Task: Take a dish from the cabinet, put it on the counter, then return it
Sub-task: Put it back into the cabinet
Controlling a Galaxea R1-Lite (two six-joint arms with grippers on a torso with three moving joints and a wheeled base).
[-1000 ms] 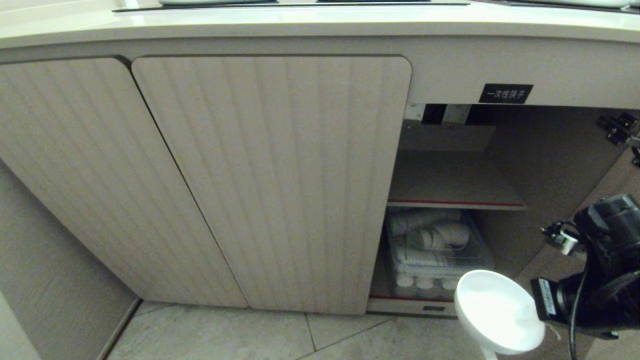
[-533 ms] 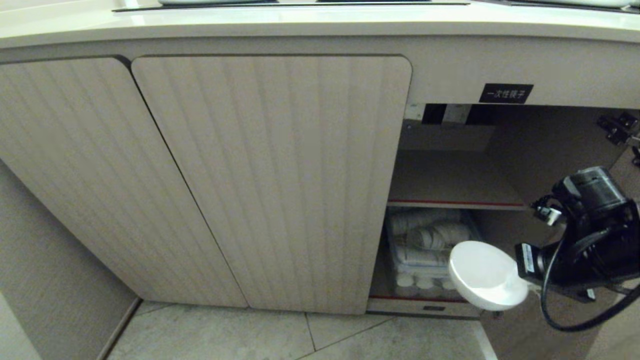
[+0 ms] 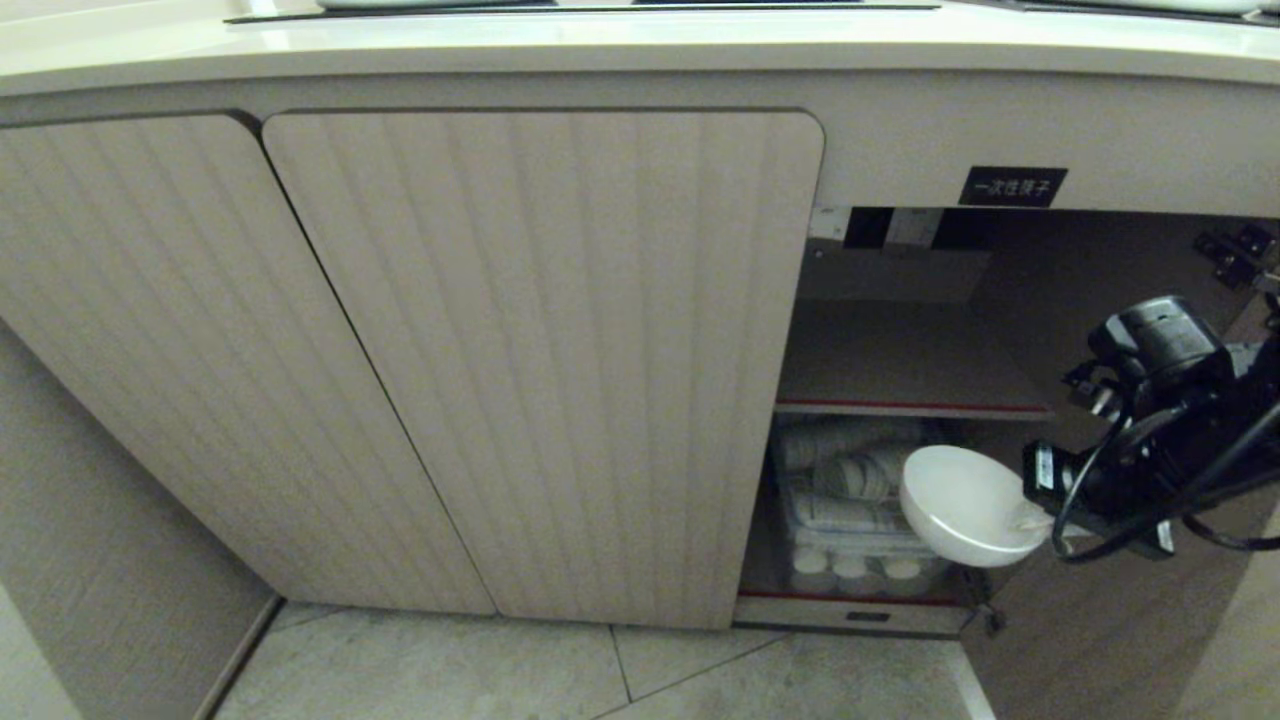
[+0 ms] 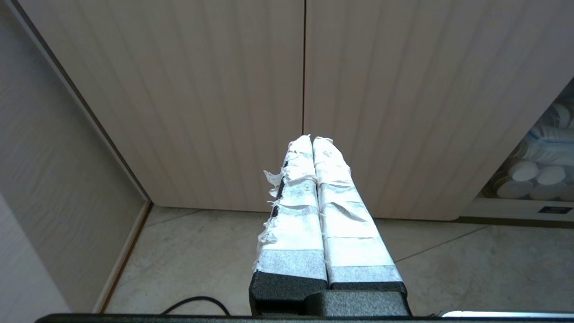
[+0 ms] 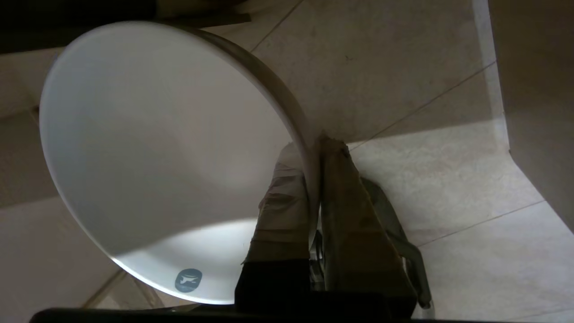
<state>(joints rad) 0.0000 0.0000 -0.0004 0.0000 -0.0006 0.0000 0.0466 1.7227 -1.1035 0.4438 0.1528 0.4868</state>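
Observation:
The dish, a plain white bowl, hangs tilted in front of the open right compartment of the cabinet, level with its lower shelf. My right gripper is shut on the bowl's rim from the right. In the right wrist view one finger lies inside the dish and the other outside, at the right gripper. The counter runs along the top. My left gripper is shut on nothing, low before the closed doors.
A clear bin of stacked white cups fills the lower shelf behind the bowl. Above it is a red-edged shelf and a black label. The swung-open door stands at the right, over the tiled floor.
My right arm has moved toward the cabinet opening with the bowl, which stayed at about the same height. The left arm stayed still.

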